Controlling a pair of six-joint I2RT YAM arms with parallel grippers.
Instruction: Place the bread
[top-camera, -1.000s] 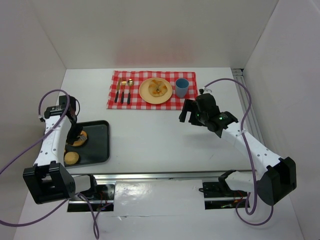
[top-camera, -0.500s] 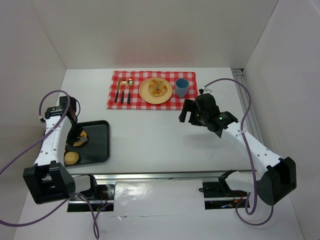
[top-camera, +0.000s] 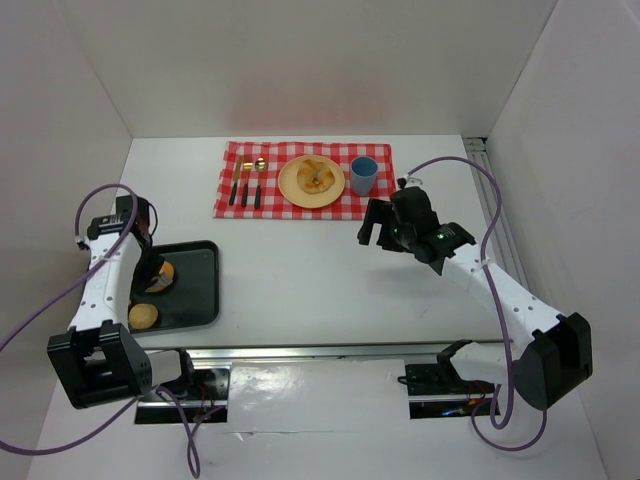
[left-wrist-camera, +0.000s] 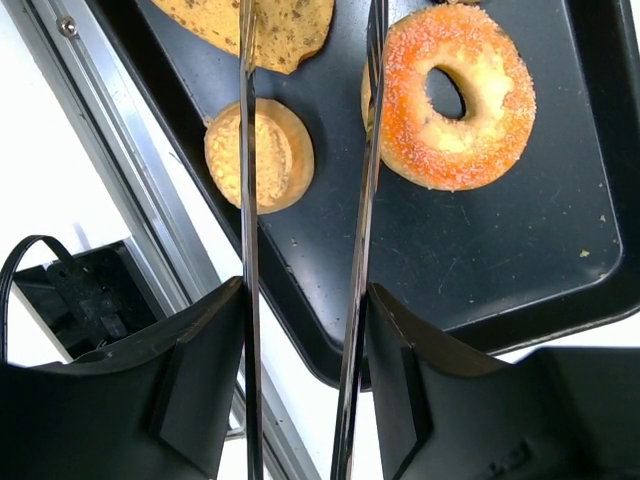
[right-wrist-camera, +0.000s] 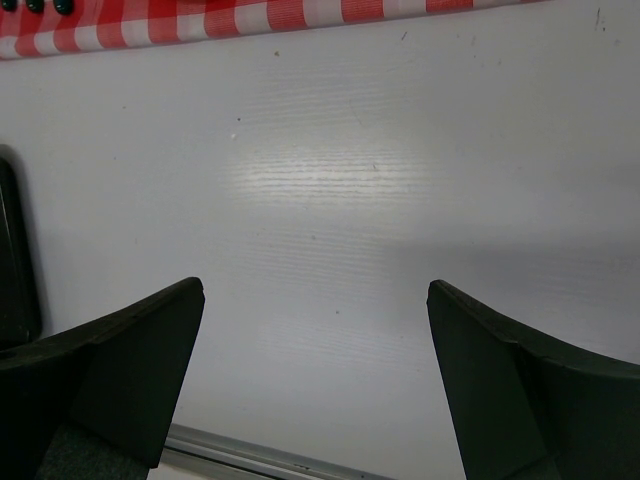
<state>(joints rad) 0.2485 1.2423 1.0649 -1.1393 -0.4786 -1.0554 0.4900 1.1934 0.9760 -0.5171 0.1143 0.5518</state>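
Left tool (left-wrist-camera: 310, 20) over tray (left-wrist-camera: 500, 260), white table (top-camera: 300, 270)

Left arm (top-camera: 103, 290) and right arm (top-camera: 497, 290): white links, black joints and bases, 1 purple cable (top-camera: 452, 159) each, green light (top-camera: 437, 237) on right.

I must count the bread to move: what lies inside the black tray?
In the tray: a sugared donut, a small round bun and a flat slice, cut off by the picture's edge. The left fingers hide thin strips of all three.
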